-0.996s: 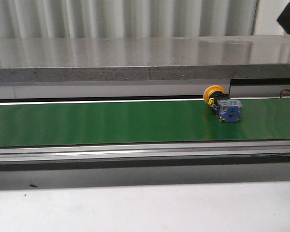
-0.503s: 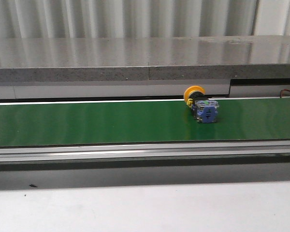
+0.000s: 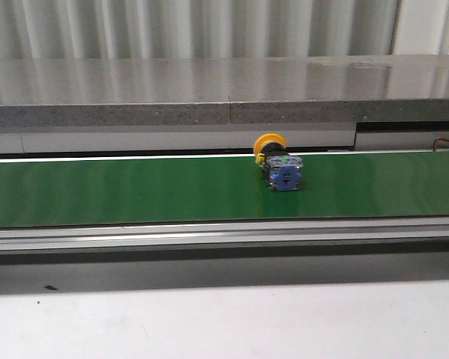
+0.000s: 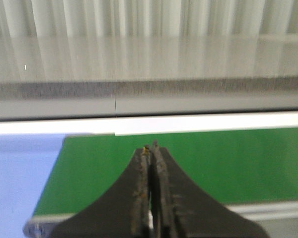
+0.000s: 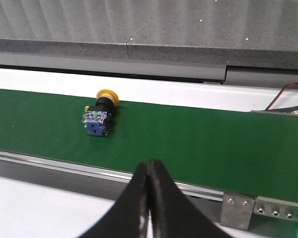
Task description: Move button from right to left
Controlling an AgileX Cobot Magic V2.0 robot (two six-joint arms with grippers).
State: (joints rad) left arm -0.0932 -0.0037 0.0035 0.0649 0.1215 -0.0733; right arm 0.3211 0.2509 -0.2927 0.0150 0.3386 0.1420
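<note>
The button (image 3: 279, 165), a yellow cap on a blue-grey body, lies on its side on the green belt (image 3: 135, 191), right of the belt's middle. It also shows in the right wrist view (image 5: 100, 117). My right gripper (image 5: 149, 166) is shut and empty, on the near side of the belt and apart from the button. My left gripper (image 4: 151, 148) is shut and empty over the belt's left end (image 4: 89, 168). Neither gripper shows in the front view.
A grey stone-like ledge (image 3: 224, 90) runs behind the belt. A metal rail (image 3: 224, 232) and a white table surface (image 3: 224, 321) lie in front. A metal bracket (image 5: 237, 208) and a red wire (image 5: 283, 94) sit at the belt's right end.
The button has travelled left along the belt, from the far right to right of the middle. The dark arm part at the top right has left the front view.
</note>
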